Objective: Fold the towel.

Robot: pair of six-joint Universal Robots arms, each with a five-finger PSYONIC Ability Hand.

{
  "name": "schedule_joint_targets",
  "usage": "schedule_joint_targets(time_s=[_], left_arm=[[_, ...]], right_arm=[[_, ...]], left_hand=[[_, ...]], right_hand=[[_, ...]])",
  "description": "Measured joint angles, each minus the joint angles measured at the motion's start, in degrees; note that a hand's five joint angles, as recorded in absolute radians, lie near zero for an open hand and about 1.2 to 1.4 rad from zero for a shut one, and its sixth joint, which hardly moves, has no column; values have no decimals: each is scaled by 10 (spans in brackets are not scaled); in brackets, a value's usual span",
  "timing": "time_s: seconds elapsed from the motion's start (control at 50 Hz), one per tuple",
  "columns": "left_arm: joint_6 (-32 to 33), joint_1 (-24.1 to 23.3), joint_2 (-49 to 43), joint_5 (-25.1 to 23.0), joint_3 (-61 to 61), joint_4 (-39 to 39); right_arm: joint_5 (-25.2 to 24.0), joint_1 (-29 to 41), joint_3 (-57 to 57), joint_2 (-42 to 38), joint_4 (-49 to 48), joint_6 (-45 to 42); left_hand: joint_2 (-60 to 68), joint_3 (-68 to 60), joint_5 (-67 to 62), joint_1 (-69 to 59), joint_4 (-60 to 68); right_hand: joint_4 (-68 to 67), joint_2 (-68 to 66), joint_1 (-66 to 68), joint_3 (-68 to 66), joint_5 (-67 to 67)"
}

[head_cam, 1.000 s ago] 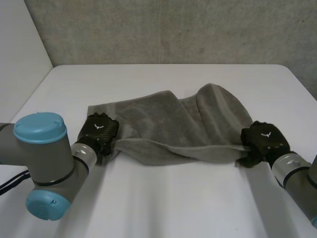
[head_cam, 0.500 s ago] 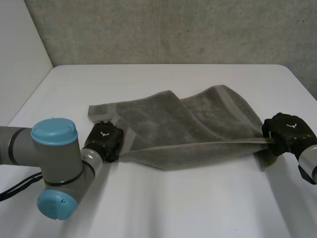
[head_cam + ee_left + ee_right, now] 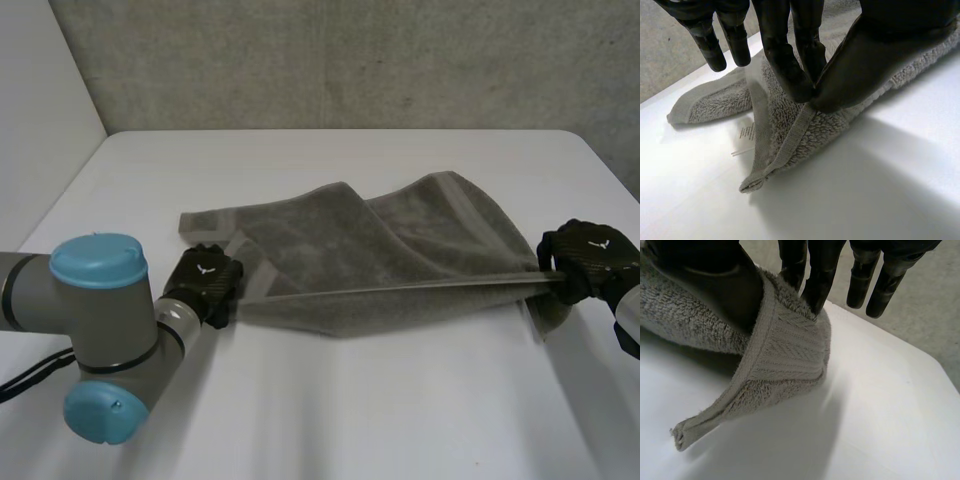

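- Head view shows the grey towel (image 3: pixel 380 250) in the middle of the white desk (image 3: pixel 330 420), a little toward the far side, rumpled and not yet flat.
- Its near edge is pulled into a tight straight line between the two hands. The rest lies behind this line in loose waves, and the far left corner lies flat on the desk.
- The left hand (image 3: pixel 205 280) holds the near left end. In the left wrist view the thumb and two fingers (image 3: pixel 790 60) pinch the woven hem, while the other fingers stay straight and off the cloth.
- A small white label (image 3: pixel 746 132) lies on the desk just beside this corner.
- The right hand (image 3: pixel 590 262) holds the near right end. In the right wrist view the thumb and fingers pinch the hem band, and the corner tip hangs free below them.
- I judge the task to be at an early step: both near corners are gripped and the edge is stretched, but no clean fold is made.
- What is left, I think, is to carry this edge over to the far edge, match the corners, and lay it down.
- The desk around the towel is bare, with a grey wall (image 3: pixel 330 60) behind it. Only the bunched middle of the towel could spoil the fold.
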State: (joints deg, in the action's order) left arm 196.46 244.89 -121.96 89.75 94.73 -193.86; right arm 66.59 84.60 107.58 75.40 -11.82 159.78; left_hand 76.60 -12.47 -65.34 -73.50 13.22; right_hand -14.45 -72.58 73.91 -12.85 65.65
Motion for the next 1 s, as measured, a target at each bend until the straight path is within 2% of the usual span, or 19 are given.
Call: schedule_joint_targets(time_s=[0.12, 0.22, 0.3, 0.46, 0.54, 0.58, 0.66, 0.74, 0.84, 0.9, 1.0], left_arm=[[8, 2, 14, -2, -19, 28], [32, 12, 15, -2, -67, 46], [77, 28, 5, -4, -146, 50], [129, 38, -43, -41, -354, 21], [131, 37, -53, -61, -427, -22], [129, 35, -51, -70, -462, -56], [124, 36, -32, -78, -489, -101], [111, 41, -2, -88, -468, -126], [96, 67, 33, -116, -362, -140], [92, 91, 58, -147, -240, -148], [98, 115, 83, -193, -76, -170]], right_arm=[[-37, 1, -32, -6, 66, -41], [-59, 5, -92, -31, 125, -110], [-61, 13, -197, -74, 170, -172], [-48, 62, -483, -179, 207, -208], [-32, 87, -615, -219, 199, -204], [-12, 101, -691, -232, 161, -184], [10, 114, -756, -231, 82, -135], [10, 116, -740, -205, 24, -89], [-36, 109, -634, -161, 2, -75], [-90, 98, -522, -134, 2, -97], [-141, 73, -365, -113, 8, -170]], left_hand=[[1, 0, -4, -1, 0], [1, 0, -4, -2, 0], [2, 0, -4, -2, 0], [4, 0, -16, -5, 0], [4, 0, -17, -6, 0], [4, 0, -18, -8, 0], [5, 0, -18, -8, 0], [5, 0, -18, -8, 0], [5, 0, -18, -8, 0], [5, 1, -18, -8, 0], [5, 1, -18, -8, 0]], right_hand=[[0, -3, 1, 0, 2], [0, -3, 1, 0, 3], [0, -3, 1, 0, 3], [0, -23, 1, 0, 4], [0, -23, 1, 0, 5], [0, -23, 1, 0, 5], [0, -23, 1, 0, 5], [0, -23, 1, 0, 6], [0, -23, 1, 0, 6], [0, -23, 1, 0, 6], [0, -23, 1, 0, 6]])
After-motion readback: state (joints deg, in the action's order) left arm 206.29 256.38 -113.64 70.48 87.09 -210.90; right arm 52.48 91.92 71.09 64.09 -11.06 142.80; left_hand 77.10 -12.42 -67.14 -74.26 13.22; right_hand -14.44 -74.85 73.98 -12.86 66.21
